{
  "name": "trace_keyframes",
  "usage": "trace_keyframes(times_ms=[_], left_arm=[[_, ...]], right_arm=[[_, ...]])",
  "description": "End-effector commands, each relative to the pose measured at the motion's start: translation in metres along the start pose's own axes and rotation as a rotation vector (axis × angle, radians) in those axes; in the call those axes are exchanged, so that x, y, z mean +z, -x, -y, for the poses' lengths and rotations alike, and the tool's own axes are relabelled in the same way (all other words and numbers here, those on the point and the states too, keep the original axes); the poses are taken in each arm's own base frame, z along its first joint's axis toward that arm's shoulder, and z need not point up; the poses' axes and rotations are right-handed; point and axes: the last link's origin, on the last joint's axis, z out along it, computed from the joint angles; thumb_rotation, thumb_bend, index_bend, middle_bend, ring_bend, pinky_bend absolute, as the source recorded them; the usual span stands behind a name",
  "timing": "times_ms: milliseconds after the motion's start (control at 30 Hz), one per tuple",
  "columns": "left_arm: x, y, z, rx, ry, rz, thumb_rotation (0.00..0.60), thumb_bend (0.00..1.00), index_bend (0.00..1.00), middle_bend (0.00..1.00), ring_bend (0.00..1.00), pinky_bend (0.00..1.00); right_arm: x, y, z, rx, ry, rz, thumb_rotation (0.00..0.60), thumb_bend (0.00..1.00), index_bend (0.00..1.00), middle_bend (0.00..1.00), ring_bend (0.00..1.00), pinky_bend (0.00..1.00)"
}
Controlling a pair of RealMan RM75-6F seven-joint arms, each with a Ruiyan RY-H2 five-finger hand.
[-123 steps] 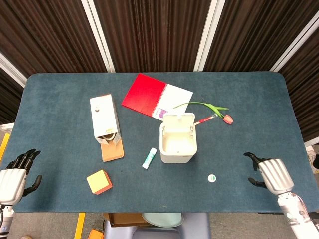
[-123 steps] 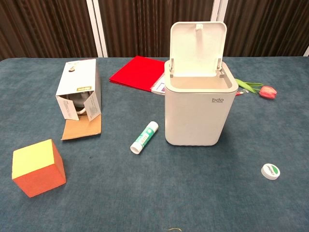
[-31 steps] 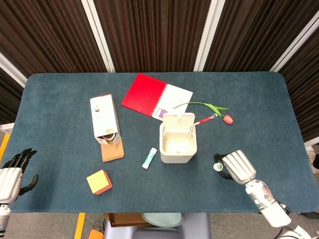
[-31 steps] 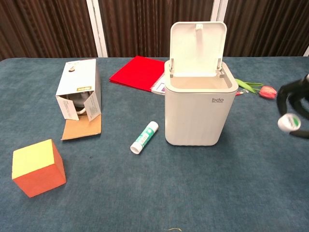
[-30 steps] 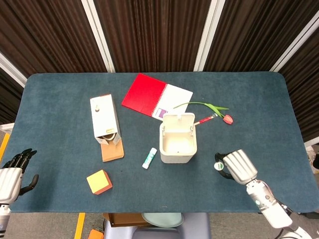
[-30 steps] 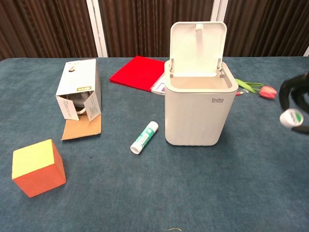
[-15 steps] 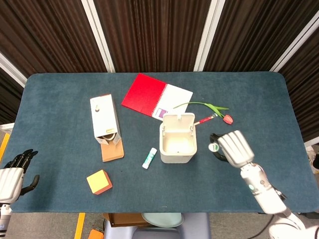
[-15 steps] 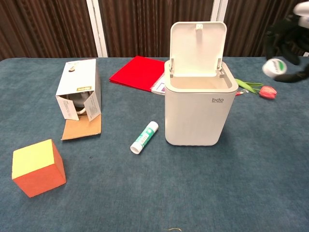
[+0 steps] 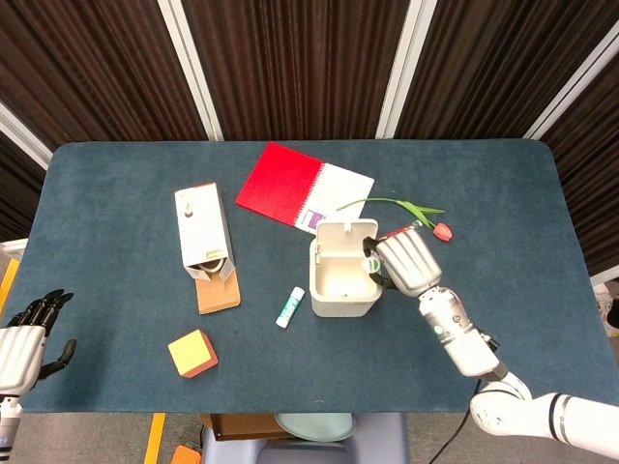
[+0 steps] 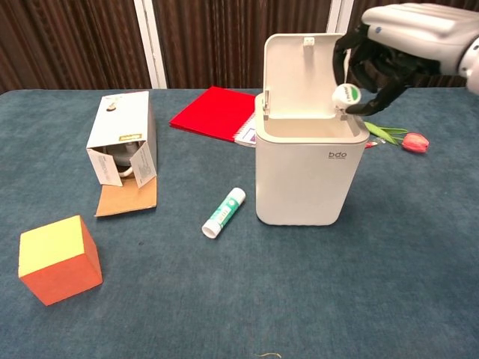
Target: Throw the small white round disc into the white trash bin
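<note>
The white trash bin (image 9: 329, 300) (image 10: 310, 179) stands mid-table with its lid tipped up at the back. My right hand (image 9: 406, 262) (image 10: 389, 56) hovers over the bin's right rim and pinches the small white round disc (image 9: 370, 264) (image 10: 346, 95) above the open mouth. My left hand (image 9: 24, 338) hovers over the table's near left corner, fingers apart, holding nothing; the chest view does not show it.
A red notebook (image 9: 287, 183) lies behind the bin. A tulip (image 9: 440, 230) and a red pen lie to its right. A glue stick (image 9: 290, 306) lies left of the bin. An open carton (image 9: 203, 232) and a yellow-orange cube (image 9: 191, 352) sit further left.
My right hand has carried the disc up and to the left, from beside the bin to over its open mouth. The left hand has stayed put.
</note>
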Motion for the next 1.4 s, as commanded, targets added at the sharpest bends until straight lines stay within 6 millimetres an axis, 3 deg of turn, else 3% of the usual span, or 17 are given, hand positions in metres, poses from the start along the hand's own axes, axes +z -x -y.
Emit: trace_keyframes(times_ms=[33, 133, 333, 467, 567, 733, 900, 1000, 1133, 1333, 1400], left_arm=[[0.000, 0.000, 0.000, 0.001, 0.000, 0.000, 0.600, 0.41, 0.15, 0.12, 0.17, 0.33], [0.000, 0.000, 0.000, -0.001, -0.001, 0.002, 0.600, 0.41, 0.15, 0.12, 0.17, 0.33], [0.000, 0.000, 0.000, -0.001, 0.001, -0.001, 0.600, 0.41, 0.15, 0.12, 0.17, 0.33], [0.001, 0.001, -0.001, 0.005, 0.004, 0.003, 0.600, 0.41, 0.15, 0.12, 0.17, 0.33], [0.001, 0.001, -0.001, 0.006, 0.005, 0.005, 0.600, 0.41, 0.15, 0.12, 0.17, 0.33], [0.000, 0.001, -0.002, 0.009, 0.004, 0.001, 0.600, 0.41, 0.15, 0.12, 0.17, 0.33], [0.000, 0.001, -0.003, 0.012, 0.007, -0.003, 0.600, 0.41, 0.15, 0.12, 0.17, 0.33], [-0.001, 0.000, -0.004, 0.013, 0.012, -0.007, 0.600, 0.41, 0.15, 0.12, 0.17, 0.33], [-0.001, 0.001, -0.006, 0.016, 0.025, -0.007, 0.600, 0.41, 0.15, 0.12, 0.17, 0.33], [0.000, 0.002, -0.005, 0.026, 0.013, -0.006, 0.600, 0.41, 0.15, 0.12, 0.17, 0.33], [0.000, 0.002, -0.005, 0.028, 0.010, -0.006, 0.600, 0.41, 0.15, 0.12, 0.17, 0.33]], right_arm=[[0.007, 0.005, 0.006, 0.025, -0.009, 0.005, 0.600, 0.35, 0.72, 0.83, 0.90, 0.99], [0.008, 0.007, 0.007, 0.028, -0.014, 0.002, 0.600, 0.34, 0.70, 0.83, 0.90, 0.99], [-0.003, 0.003, 0.002, -0.022, -0.011, -0.018, 0.600, 0.07, 0.52, 0.83, 0.90, 0.99], [-0.016, -0.007, -0.003, -0.055, -0.004, -0.052, 0.600, 0.03, 0.38, 0.83, 0.90, 0.99], [-0.031, -0.019, -0.010, -0.093, 0.013, -0.116, 0.600, 0.03, 0.33, 0.83, 0.90, 0.99], [-0.075, -0.038, -0.029, -0.204, 0.071, -0.285, 0.600, 0.03, 0.43, 0.83, 0.87, 0.99], [-0.129, -0.041, -0.053, -0.274, 0.178, -0.328, 0.600, 0.03, 0.49, 0.82, 0.79, 0.93], [-0.168, -0.035, -0.073, -0.294, 0.298, -0.282, 0.600, 0.03, 0.49, 0.76, 0.71, 0.86], [-0.210, -0.020, -0.100, -0.256, 0.456, -0.210, 0.600, 0.04, 0.49, 0.59, 0.53, 0.70], [-0.227, 0.002, -0.135, -0.143, 0.559, -0.134, 0.600, 0.04, 0.35, 0.30, 0.18, 0.29], [-0.227, 0.008, -0.141, -0.129, 0.569, -0.110, 0.600, 0.04, 0.30, 0.25, 0.12, 0.24]])
